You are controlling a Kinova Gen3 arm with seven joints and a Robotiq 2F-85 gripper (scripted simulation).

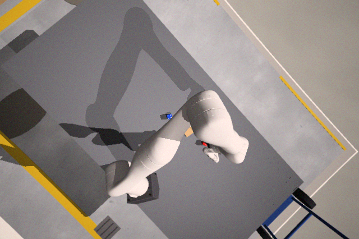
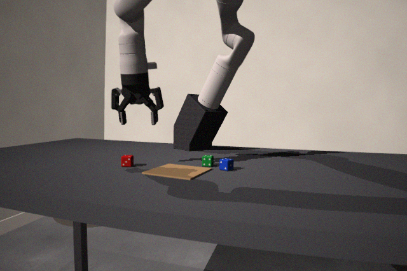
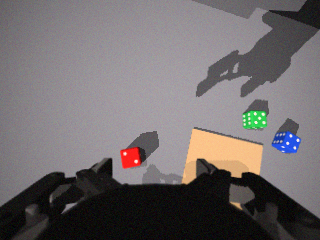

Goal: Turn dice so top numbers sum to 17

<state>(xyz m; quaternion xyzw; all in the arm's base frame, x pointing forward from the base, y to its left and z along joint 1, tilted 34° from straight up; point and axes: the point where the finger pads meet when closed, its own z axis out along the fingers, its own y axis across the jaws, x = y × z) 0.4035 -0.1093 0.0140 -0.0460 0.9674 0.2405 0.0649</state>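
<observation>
A tan mat [image 2: 177, 170] lies flat on the dark table; it also shows in the wrist view [image 3: 223, 162]. A red die [image 2: 126, 160] sits on the table left of the mat, off it, and shows in the wrist view [image 3: 131, 157] and from above [image 1: 204, 144]. A green die [image 2: 207, 160] and a blue die [image 2: 226, 164] sit on the table just off the mat's right side; they show in the wrist view as green [image 3: 254, 119] and blue [image 3: 286, 142]. My gripper [image 2: 137, 117] hangs open and empty well above the red die.
The arm's dark base block [image 2: 198, 123] stands behind the mat. The blue die also shows from above [image 1: 168, 115]; the arm hides most of the mat [image 1: 189, 132] there. A blue cart [image 1: 293, 216] stands beyond the table corner.
</observation>
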